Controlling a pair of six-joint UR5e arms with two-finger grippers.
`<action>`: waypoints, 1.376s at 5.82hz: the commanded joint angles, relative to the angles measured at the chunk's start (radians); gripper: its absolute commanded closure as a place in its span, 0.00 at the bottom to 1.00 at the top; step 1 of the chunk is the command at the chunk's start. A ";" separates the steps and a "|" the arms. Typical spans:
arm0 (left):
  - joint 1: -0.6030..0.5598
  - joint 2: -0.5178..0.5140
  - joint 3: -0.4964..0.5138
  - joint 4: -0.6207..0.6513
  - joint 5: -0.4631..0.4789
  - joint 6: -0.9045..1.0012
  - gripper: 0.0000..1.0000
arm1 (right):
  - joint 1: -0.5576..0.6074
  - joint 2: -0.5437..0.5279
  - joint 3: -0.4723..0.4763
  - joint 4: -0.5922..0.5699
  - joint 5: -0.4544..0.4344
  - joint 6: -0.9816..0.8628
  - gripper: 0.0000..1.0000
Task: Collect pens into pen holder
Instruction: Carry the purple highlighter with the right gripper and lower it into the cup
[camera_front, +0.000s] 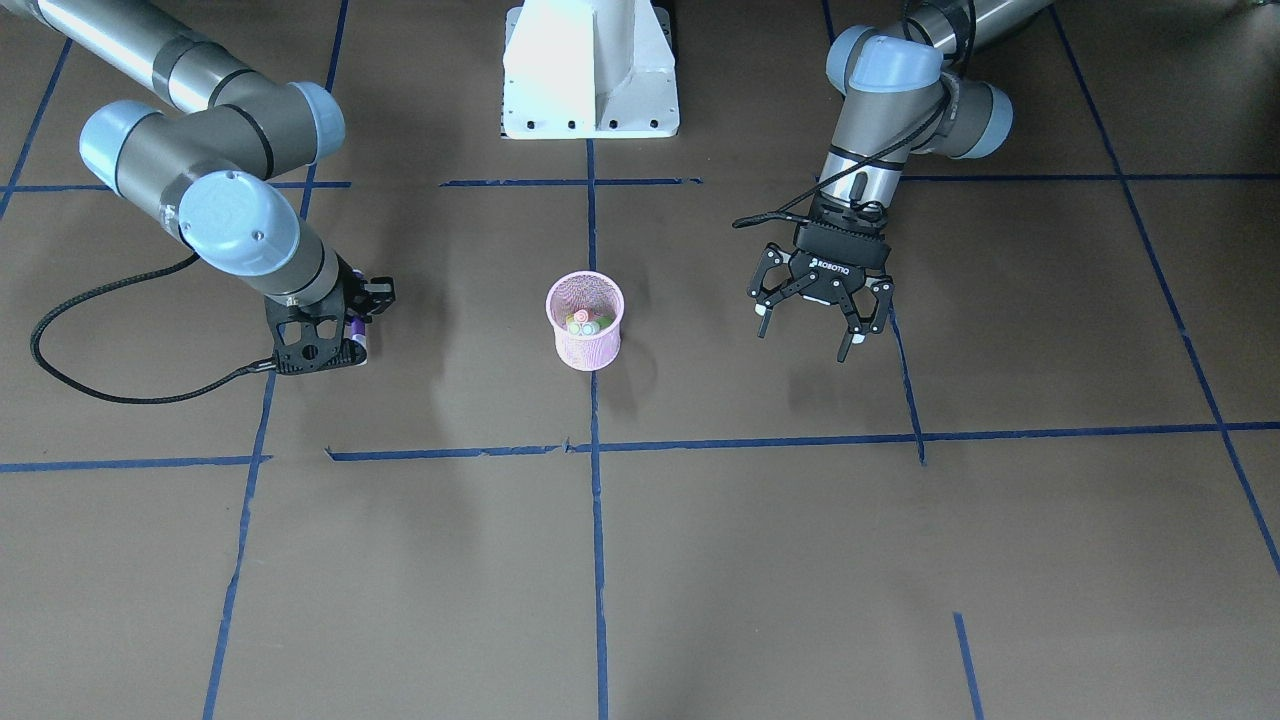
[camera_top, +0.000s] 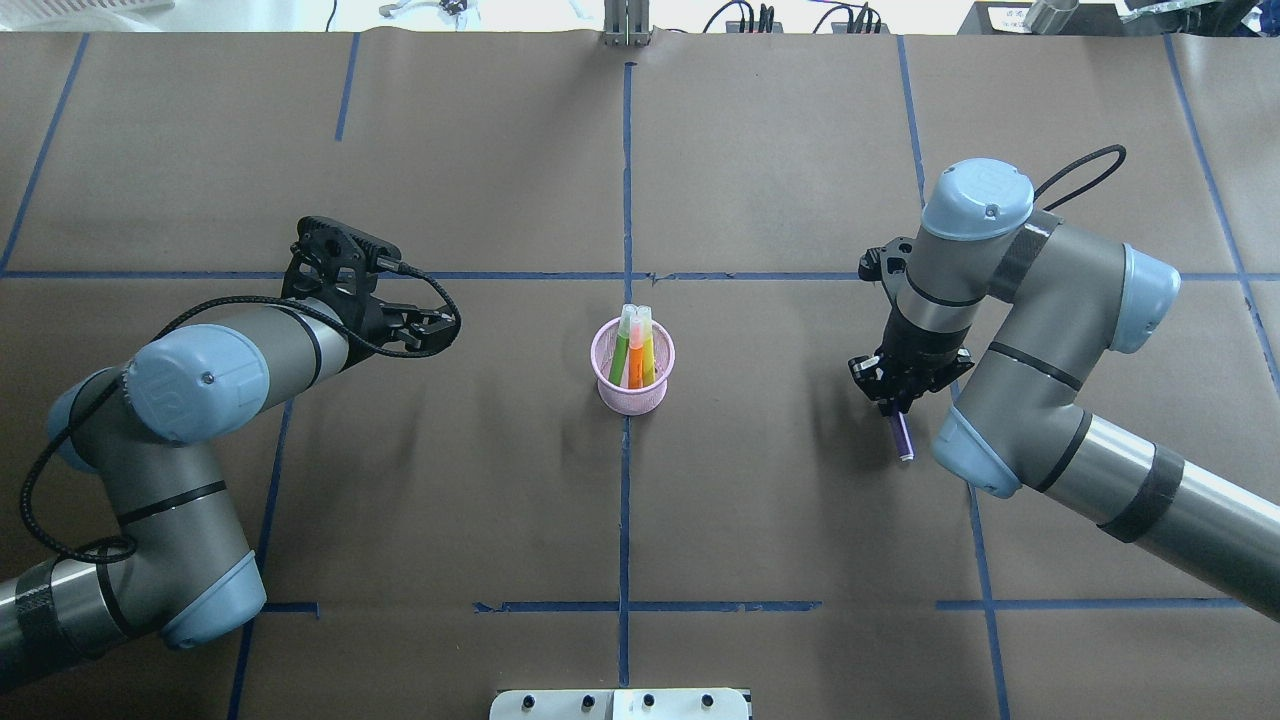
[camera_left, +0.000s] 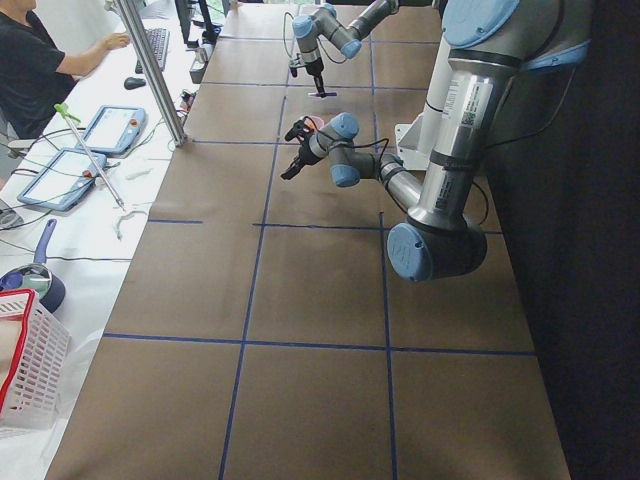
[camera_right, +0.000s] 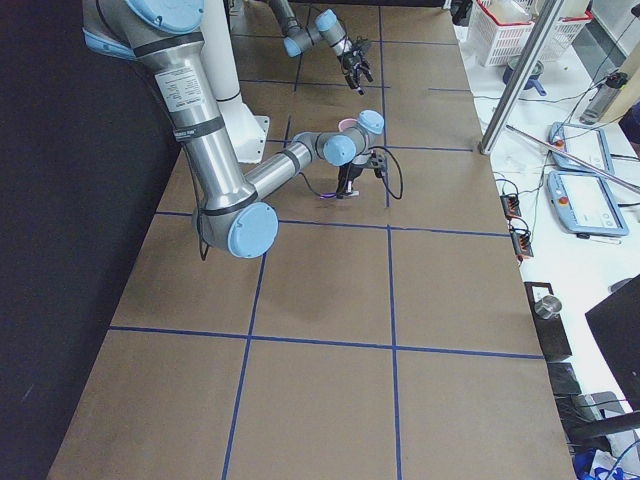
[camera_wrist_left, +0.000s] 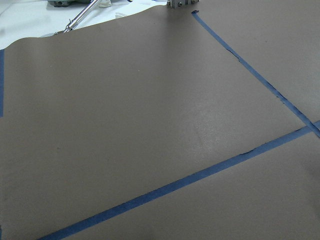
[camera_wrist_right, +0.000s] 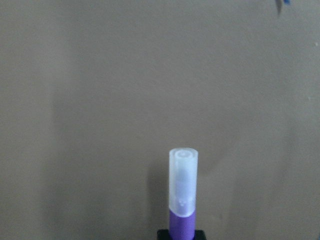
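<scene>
1. The table (camera_top: 780, 500) is covered in brown paper and divided into a grid by blue tape lines (camera_top: 625, 520). The white robot pedestal (camera_front: 590, 70) stands at the 12 o'clock edge in the front-facing view.
2. The left arm (camera_top: 190, 400) enters the overhead view from 8 o'clock. The right arm (camera_top: 1050, 330) enters from 4 o'clock.
3. The left gripper (camera_front: 805, 338) is at 9 o'clock from the pen holder in the overhead view, well apart from it. Its jaws are released: the fingers are spread wide with nothing between them. Its wrist camera shows bare paper and tape, with the table's edge and some equipment beyond.
4. The right gripper (camera_top: 893, 400) is at 3 o'clock from the pen holder, well apart from it and low over the paper. Its jaws are clenched on the barrel of the purple pen.
5. The pink wire-mesh pen holder (camera_top: 632, 398) stands upright at the table centre, on the central tape line.
6. The orange pen (camera_top: 641, 362) stands in the pen holder with its pale cap end above the rim, toward 12 o'clock.
7. The green pen (camera_top: 620, 352) stands in the pen holder, touching the orange pen at its 9 o'clock side, cap end up.
8. The purple pen (camera_top: 902, 436) is outside the pen holder. Its purple barrel end projects from the right gripper toward 6 o'clock in the overhead view. Contact with the paper cannot be determined.
</scene>
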 joint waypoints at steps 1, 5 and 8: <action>0.000 0.002 -0.032 -0.001 -0.001 0.000 0.00 | -0.030 0.107 0.090 0.068 -0.150 0.195 1.00; 0.000 0.005 -0.038 -0.001 0.000 0.000 0.00 | -0.344 0.195 0.197 0.137 -0.941 0.392 1.00; 0.000 0.006 -0.038 -0.001 0.000 -0.002 0.00 | -0.436 0.192 0.119 0.282 -1.201 0.410 0.99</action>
